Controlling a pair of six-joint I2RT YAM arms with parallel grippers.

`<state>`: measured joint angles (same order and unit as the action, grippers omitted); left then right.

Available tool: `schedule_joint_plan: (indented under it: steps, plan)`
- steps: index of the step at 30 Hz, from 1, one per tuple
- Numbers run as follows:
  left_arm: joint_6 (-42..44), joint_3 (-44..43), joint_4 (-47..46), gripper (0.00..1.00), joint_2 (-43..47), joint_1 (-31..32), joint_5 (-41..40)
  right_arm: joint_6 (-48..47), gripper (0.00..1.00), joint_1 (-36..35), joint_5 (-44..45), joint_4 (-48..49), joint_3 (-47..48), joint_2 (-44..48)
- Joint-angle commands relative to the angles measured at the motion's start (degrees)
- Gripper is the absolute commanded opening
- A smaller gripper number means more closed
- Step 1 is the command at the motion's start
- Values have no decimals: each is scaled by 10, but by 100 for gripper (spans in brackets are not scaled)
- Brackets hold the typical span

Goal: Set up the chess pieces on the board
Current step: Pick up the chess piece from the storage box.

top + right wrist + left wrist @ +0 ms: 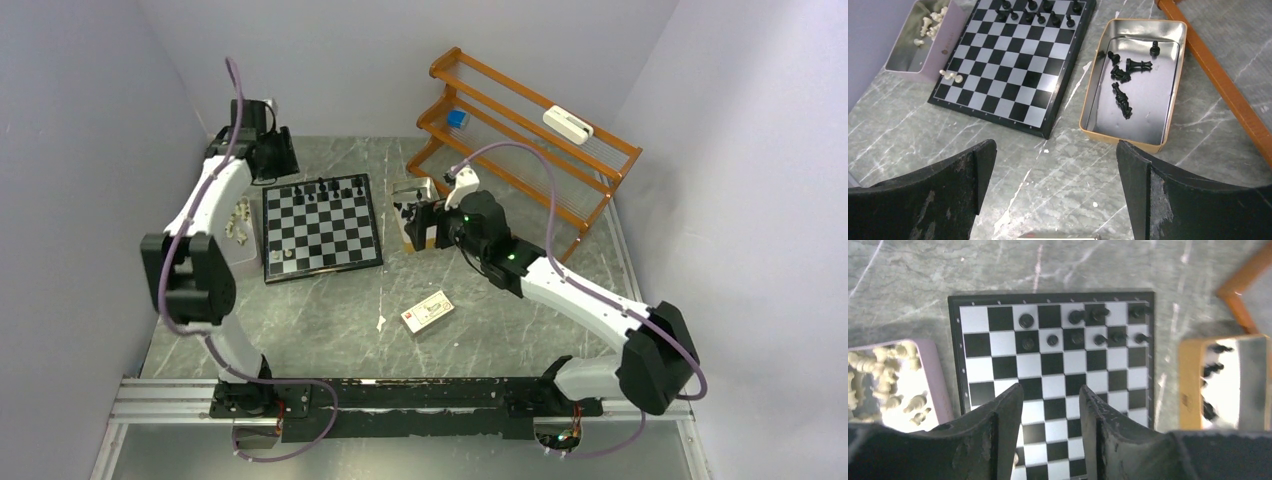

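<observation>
The board [322, 228] lay left of the middle of the worktop [330, 320], and my left hand [1050, 390] hung above it, fingers partly apart with nothing between them. The tan tin [1158, 110] with the black chess pieces [1122, 100] lay just to the left of my right hand [1055, 147], which was wide open and empty, so I judged it the nearer one.

The board [320, 228] black-and-white checkered, dark-bordered; black chess pieces [330, 188] along its twelve o'clock edge; pale pieces [238, 218] at nine o'clock; table [350, 320] grey, white-veined.
</observation>
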<state>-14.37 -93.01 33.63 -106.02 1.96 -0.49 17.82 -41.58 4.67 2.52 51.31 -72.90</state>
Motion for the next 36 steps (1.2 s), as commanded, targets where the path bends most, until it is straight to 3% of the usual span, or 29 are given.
schedule_joint_plan:
  steps: [1,2,3,8,18,36]
  plan:
    - [-8,90,-33,64,108,-2,86,-8,92,2,11,37,34,-43]
    - [-11,115,-47,94,132,-1,106,-15,91,2,14,39,42,-54]
    - [-17,147,-60,99,159,1,137,-21,88,3,22,40,50,-68]
    - [-10,271,-103,100,267,9,195,-62,73,10,57,49,90,-143]
    - [-9,394,-82,100,387,9,111,-111,39,35,64,60,179,-300]
    - [0,407,-90,100,442,20,128,-151,32,64,124,46,333,-479]
